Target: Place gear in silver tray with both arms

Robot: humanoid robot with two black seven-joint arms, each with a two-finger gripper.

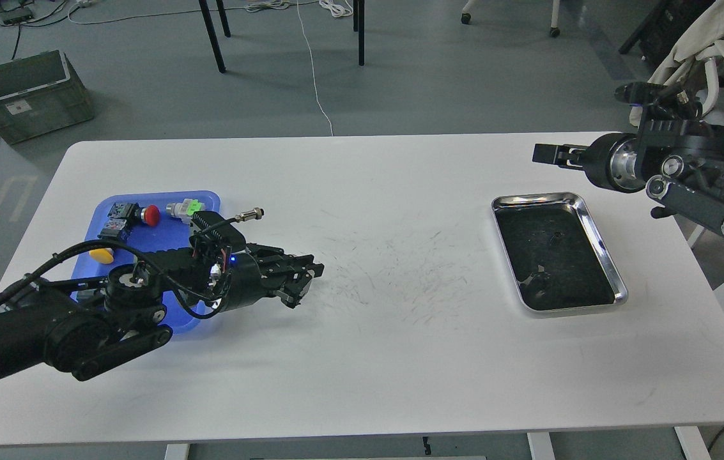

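The silver tray (531, 199) lies on the right side of the white table (387, 358); its dark inside holds only small dark bits. My left gripper (301, 281) reaches out over the table just right of the blue tray (144, 233). Its fingers are close together on a small dark part, the gear, which is mostly hidden between them. My right gripper (544, 154) is raised beyond the silver tray's far edge, pointing left, with its fingers together and nothing in them.
The blue tray holds a red button (151, 215), a green-and-white part (188, 208), a yellow cap (103, 255) and black switches (120, 211). A chair (710, 61) stands off the table's right end. A grey crate (29, 92) sits on the floor at far left.
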